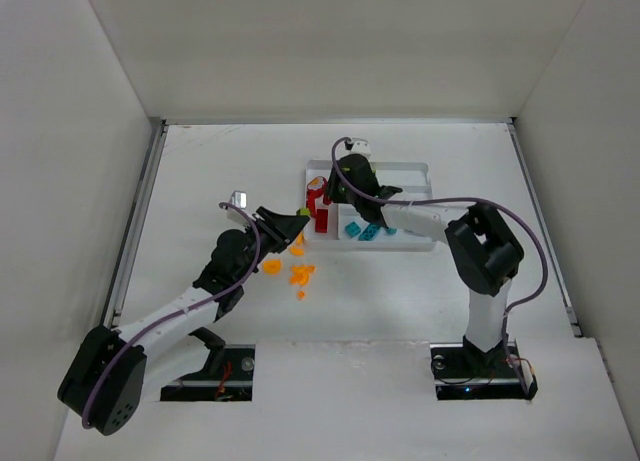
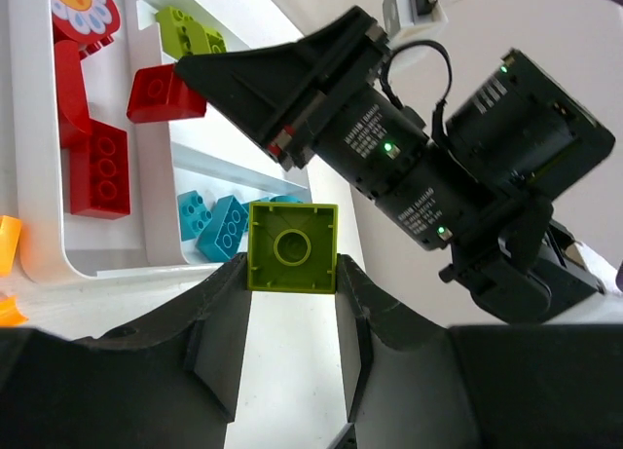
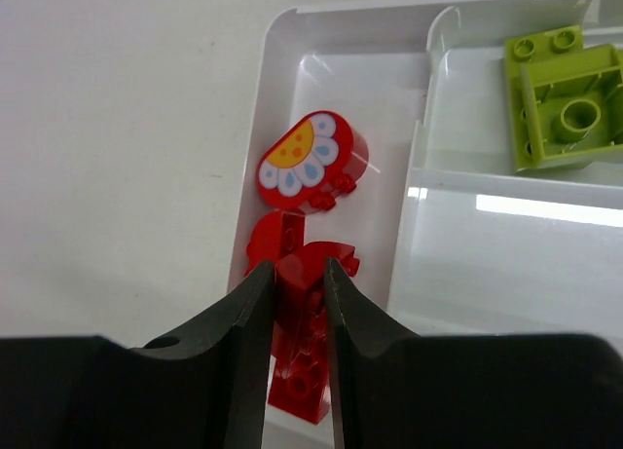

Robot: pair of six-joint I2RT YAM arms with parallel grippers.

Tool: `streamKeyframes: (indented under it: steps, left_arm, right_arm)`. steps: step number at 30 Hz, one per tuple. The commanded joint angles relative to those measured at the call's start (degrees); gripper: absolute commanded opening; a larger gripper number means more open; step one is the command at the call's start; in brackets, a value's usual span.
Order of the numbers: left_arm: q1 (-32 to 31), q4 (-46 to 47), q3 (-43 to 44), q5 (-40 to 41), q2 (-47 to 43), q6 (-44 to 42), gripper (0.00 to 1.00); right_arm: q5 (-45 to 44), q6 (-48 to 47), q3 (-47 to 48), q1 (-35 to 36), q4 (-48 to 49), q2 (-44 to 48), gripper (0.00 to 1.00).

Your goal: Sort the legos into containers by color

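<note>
The right gripper [image 1: 322, 193] blocks the tray [image 1: 400, 164] at its left end; the table [image 1: 220, 171] beyond lies open.

Two arms [image 1: 180, 306] [image 1: 430, 218], one tray [image 1: 412, 173]

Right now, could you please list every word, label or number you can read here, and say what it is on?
White print on the right gripper's black housing: too blurred to read.
Flower brick: picture only, no words.
No other text shows.

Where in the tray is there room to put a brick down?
The middle section, between the rows holding the green brick and teal bricks, looks bare. The narrow section is crowded with red bricks.
</note>
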State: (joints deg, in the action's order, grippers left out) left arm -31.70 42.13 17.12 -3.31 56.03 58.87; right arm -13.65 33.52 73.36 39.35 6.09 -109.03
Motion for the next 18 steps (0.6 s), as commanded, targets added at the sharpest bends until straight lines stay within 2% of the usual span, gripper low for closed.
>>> streamKeyframes:
  steps: [1,6,12,16,18]
  left_arm:
    - [0.46,1.99,-0.6,-0.91,-0.4,-1.65,0.13]
    - [0.11,1.99,-0.08,-0.91,0.31,-2.01,0.13]
    - [-0.77,-0.02,2.29,1.11,1.89,-3.23,0.14]
    - [-2.87,-2.05,5.98,3.39,4.43,-5.25,0.14]
    - [-4.19,-3.54,8.96,4.1,6.89,-6.57,0.14]
  right_arm:
    - [-3.49,-3.72,4.85,0.06,-1.34,-2.05,0.26]
    - [-3.49,-3.29,5.65,0.33,-0.99,-1.98,0.52]
    - [-3.75,-3.37,0.83,0.07,0.24,5.48,0.57]
    - [-4.45,-3.46,-8.12,-1.69,3.49,15.93,0.59]
    - [-5.16,-3.2,-13.57,-3.27,4.46,21.47,0.55]
